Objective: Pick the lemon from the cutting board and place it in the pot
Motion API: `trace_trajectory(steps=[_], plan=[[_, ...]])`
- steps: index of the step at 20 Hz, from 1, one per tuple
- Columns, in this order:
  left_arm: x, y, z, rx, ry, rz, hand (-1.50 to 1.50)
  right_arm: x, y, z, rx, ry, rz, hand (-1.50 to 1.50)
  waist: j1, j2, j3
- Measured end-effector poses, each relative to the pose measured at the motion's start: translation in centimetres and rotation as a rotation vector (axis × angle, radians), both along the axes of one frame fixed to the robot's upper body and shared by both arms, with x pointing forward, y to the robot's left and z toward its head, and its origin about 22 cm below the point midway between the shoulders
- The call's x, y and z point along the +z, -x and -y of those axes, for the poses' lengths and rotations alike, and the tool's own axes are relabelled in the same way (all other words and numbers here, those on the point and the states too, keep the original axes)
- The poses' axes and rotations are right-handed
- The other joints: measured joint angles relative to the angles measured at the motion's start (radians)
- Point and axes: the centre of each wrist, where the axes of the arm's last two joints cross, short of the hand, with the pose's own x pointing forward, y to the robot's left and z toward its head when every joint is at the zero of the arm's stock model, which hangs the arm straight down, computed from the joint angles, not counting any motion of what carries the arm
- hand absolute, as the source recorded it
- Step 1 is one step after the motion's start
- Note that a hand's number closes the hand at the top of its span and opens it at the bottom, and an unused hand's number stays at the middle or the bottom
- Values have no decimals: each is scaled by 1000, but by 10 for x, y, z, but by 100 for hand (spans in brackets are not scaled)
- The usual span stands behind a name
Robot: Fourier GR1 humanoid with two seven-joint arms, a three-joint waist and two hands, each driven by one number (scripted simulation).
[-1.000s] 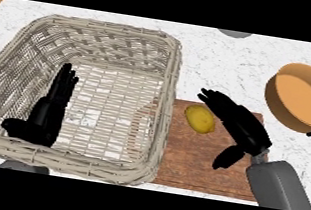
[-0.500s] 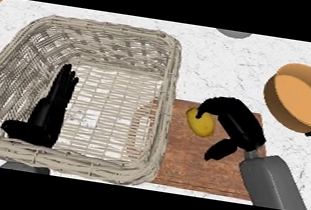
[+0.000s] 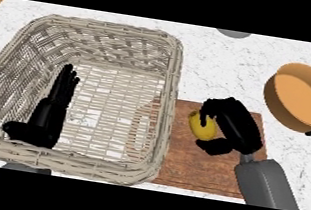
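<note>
Wicker basket (image 3: 17,51) on marble counter (image 3: 224,66) (grey object (image 3: 233,33) at far edge).

On the white marble bench (image 3: 224,66) a wooden cutting board (image 3: 205,170) lies just right of a large wicker basket (image 3: 40,49). The right robot hand (image 3: 232,124) curls its fingers and thumb round the yellow lemon (image 3: 201,126) at the board's upper part. The left robot hand (image 3: 49,114) shows over the basket's left side, fingers straight and pointing up. An orange pot (image 3: 305,99) with a black handle sits at the right, apart from the board.
</note>
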Motion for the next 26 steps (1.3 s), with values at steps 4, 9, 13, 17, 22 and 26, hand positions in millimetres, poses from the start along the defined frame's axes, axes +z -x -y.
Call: trace_trajectory(steps=[4,9,13,17,22,26], plan=[[0,0,1,-8,-2,2,0,13,-16,-34,-192,104,-126,150,11,2,-1],[2,-1,4,-16,2,1,0,61,-32,-80,-391,185,-154,150,18,2,1],[1,-2,0,-11,1,0,0,100,-29,-110,-469,137,-58,150,15,3,3],[4,-4,-3,-7,17,18,0,140,-16,-133,-542,103,54,150,10,2,3],[4,-2,0,1,13,7,0,169,0,-138,-667,96,138,150,3,2,3],[-3,3,-2,0,5,2,0,190,1,-126,-772,86,170,150,2,3,3]])
